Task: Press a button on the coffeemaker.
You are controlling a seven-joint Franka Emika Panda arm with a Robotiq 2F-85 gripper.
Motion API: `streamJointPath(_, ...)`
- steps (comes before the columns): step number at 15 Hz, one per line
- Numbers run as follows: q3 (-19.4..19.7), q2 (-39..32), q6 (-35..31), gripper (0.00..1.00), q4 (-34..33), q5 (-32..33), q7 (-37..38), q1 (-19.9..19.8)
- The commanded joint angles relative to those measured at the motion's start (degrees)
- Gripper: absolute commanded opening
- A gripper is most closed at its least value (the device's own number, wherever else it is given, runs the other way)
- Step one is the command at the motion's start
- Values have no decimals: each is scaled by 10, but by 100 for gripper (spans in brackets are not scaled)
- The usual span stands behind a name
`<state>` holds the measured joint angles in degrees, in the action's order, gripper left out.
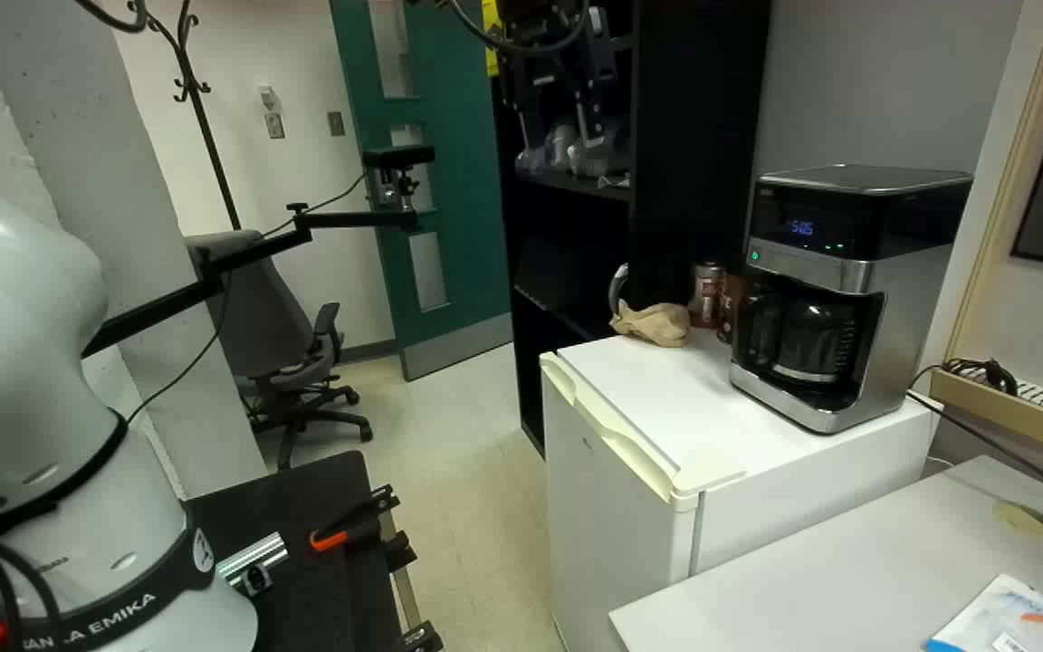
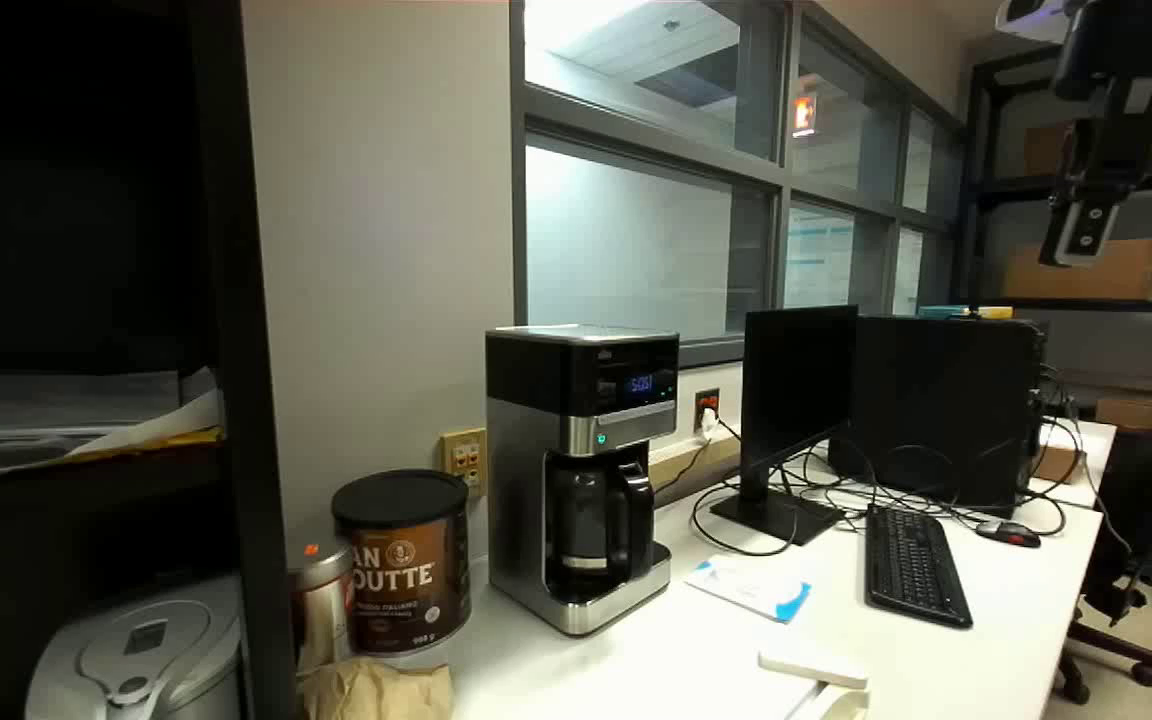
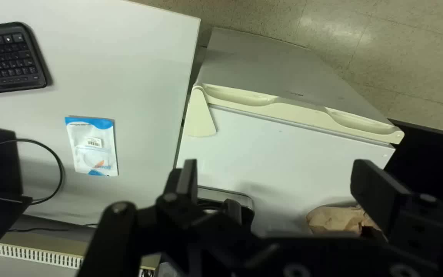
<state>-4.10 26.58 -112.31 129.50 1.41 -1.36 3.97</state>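
Observation:
The coffeemaker (image 1: 906, 317) stands upright on a white fridge (image 1: 617, 507). It is black and silver, with a blue lit display and a dark carafe (image 1: 816, 335) inside. A green-lit button (image 1: 755, 256) sits on the silver band below the display. The coffeemaker (image 2: 526, 490) and its green button (image 2: 601, 439) also show in an exterior view. In the wrist view only part of its base (image 3: 225, 195) shows, behind a finger; its front panel is hidden. My gripper (image 3: 275, 169) is open and empty, high above the fridge, apart from the coffeemaker. It also appears in both exterior views (image 1: 561, 143) (image 2: 1083, 235).
A paper bag (image 1: 653, 323), a metal can (image 1: 708, 294) and a brown coffee tin (image 2: 406, 570) stand beside the coffeemaker. A tall black cabinet (image 1: 703, 127) rises behind them. A white desk (image 1: 793, 593) adjoins the fridge, with a packet (image 3: 92, 146), keyboard (image 2: 911, 565) and monitor (image 2: 801, 390).

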Motion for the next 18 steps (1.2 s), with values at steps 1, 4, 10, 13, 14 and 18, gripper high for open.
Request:
streamJointPath(1,1,0,1,100,-1,0,1,1)
streamJointPath(4,1,0,1,100,-1,0,1,1)
streamJointPath(10,-4,-16,-11,100,4,26,-8,-2)
streamJointPath(13,-7,-31,-36,100,21,72,-32,0)
streamJointPath(14,-7,-40,-49,100,29,92,-52,2)
streamJointPath(18,-6,-70,-130,91,65,170,-101,0)
